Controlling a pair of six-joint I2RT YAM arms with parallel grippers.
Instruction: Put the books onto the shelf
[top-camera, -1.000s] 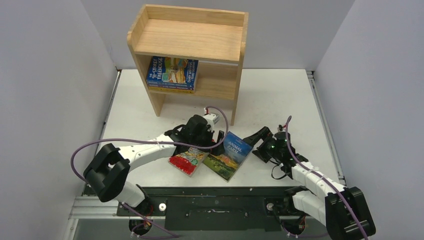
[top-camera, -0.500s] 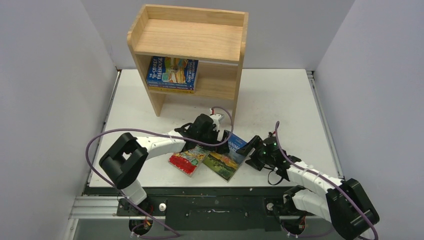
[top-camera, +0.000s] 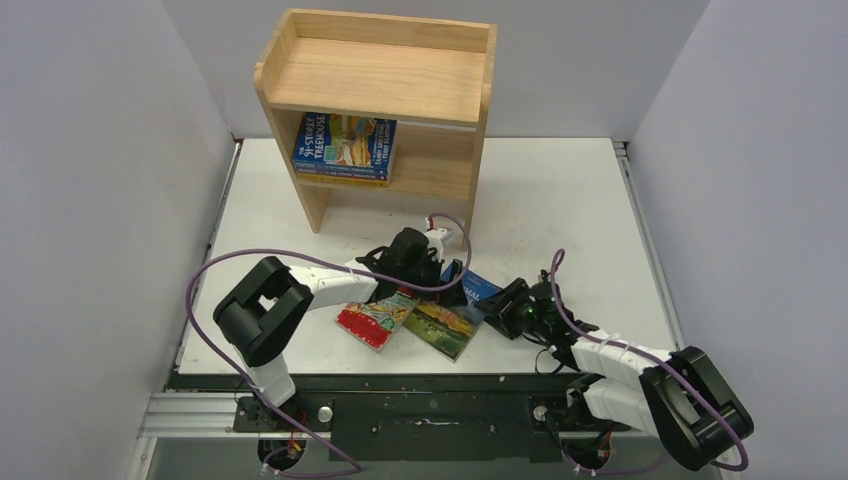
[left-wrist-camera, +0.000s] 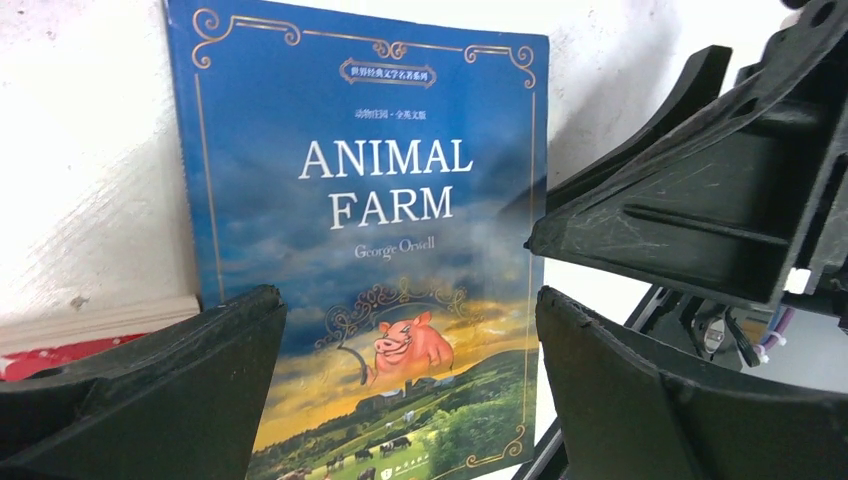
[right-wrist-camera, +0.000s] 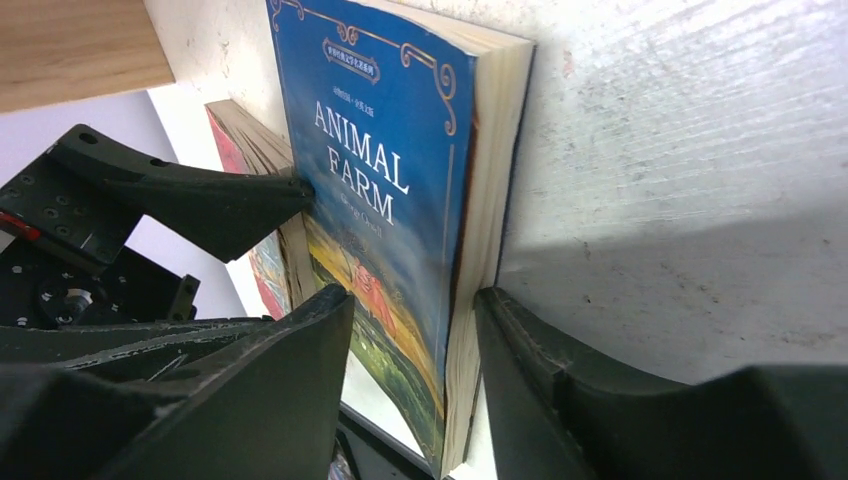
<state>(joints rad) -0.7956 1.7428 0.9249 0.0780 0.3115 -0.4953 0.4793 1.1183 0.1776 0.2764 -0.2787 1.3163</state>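
Now that the right gripper (right-wrist-camera: 415, 300) has slid in, its fingers straddle Animal Farm (left-wrist-camera: 390, 250)'s page edge on the table (top-camera: 560, 190), narrowing; clamp unconfirmed. Left gripper (left-wrist-camera: 408, 300) gapes wide over the cover. Shelf (top-camera: 380, 75) lift looks next.

High rear view over table (top-camera: 560, 190), two close wrist views, all sharing Animal Farm book (left-wrist-camera: 380, 250)

A robotics lab test cell: a white table (top-camera: 560, 190) boxed in on three sides by plain grey walls (top-camera: 90, 150), two white-and-black arms (top-camera: 310, 285) bolted to a metal rail (top-camera: 430, 412) at its near edge, purple cables (top-camera: 190, 298) looping off them, and a small wood shelf (top-camera: 380, 75) with a few books (top-camera: 345, 140) set out as props
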